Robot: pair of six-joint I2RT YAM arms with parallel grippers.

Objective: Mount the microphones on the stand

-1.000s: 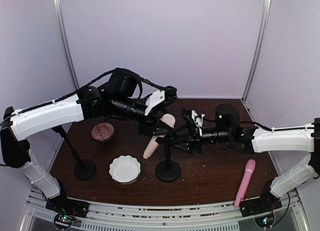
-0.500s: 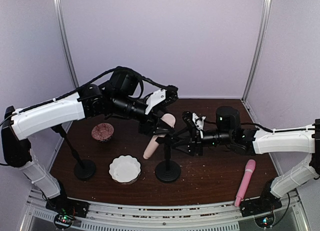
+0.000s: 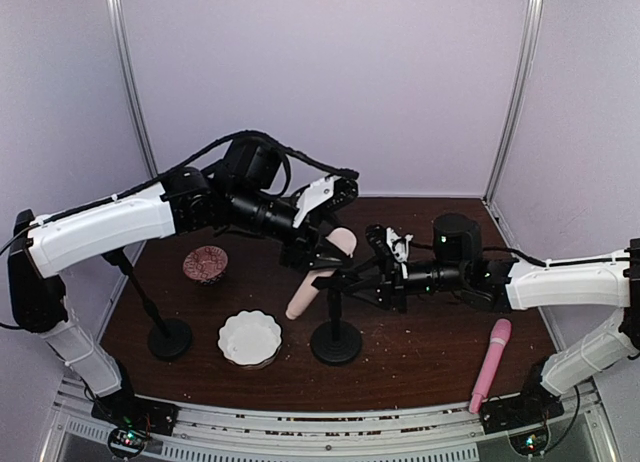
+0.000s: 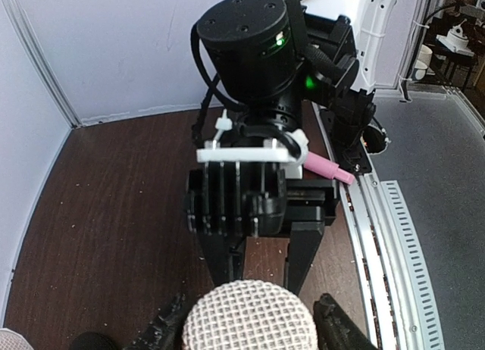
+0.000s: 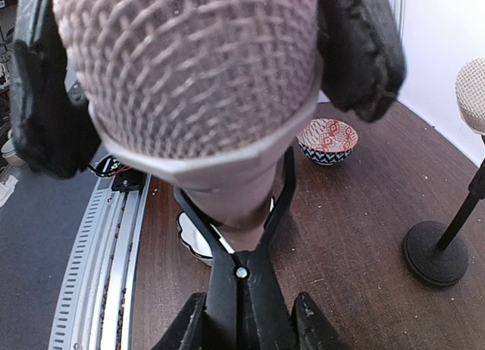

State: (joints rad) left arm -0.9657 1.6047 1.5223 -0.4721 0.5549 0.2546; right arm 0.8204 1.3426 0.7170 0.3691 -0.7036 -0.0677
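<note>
My left gripper (image 3: 335, 244) is shut on the mesh head of a cream-peach microphone (image 3: 300, 297), which slants down to the left over the middle stand (image 3: 336, 344). In the left wrist view the head (image 4: 248, 316) fills the gap between my fingers (image 4: 163, 331). My right gripper (image 3: 342, 279) is shut on the stand's black clip (image 5: 242, 278), whose arms spread around the microphone's handle (image 5: 235, 198). A pink microphone (image 3: 490, 362) lies on the table at the right. A second cream microphone head (image 5: 474, 96) shows at the right edge of the right wrist view.
A second black stand (image 3: 170, 337) stands at the left, its top hidden behind my left arm. A white fluted bowl (image 3: 250, 339) sits next to the middle stand. A patterned bowl (image 3: 205, 264) sits behind it. A metal rail (image 3: 300, 427) runs along the near edge.
My left gripper and the microphone head have shifted slightly to the right. My right gripper has stayed on the clip.
</note>
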